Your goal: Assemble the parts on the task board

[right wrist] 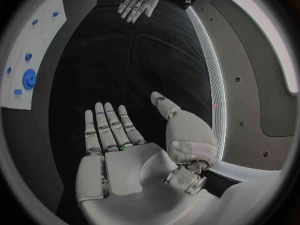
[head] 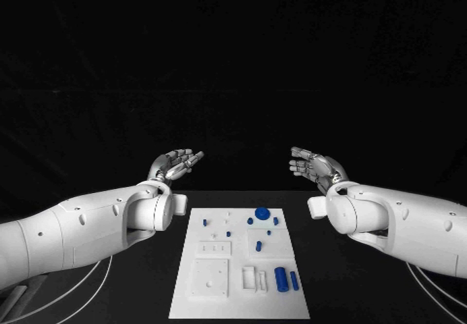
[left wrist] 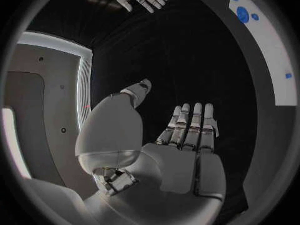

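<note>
no text, label, brand, number or sign can be read anywhere. the task board is plain white with blue parts on it (no printed markings can be made out), and the white arms carry no lettering.

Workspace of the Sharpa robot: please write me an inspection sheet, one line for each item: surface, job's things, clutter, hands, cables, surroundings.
Surface: black table, bare around the board.
Job's things: white task board lies in the middle; blue parts lie or stand on it, among them a round blue part near the far edge.
Clutter: nothing seen.
Hands: left hand and right hand are raised beyond the board's far edge, palms facing each other, fingers apart, holding nothing.
Cables: pale cables run along the table near each arm.
Surroundings: dark background; grey panels with bright light strips.
</note>
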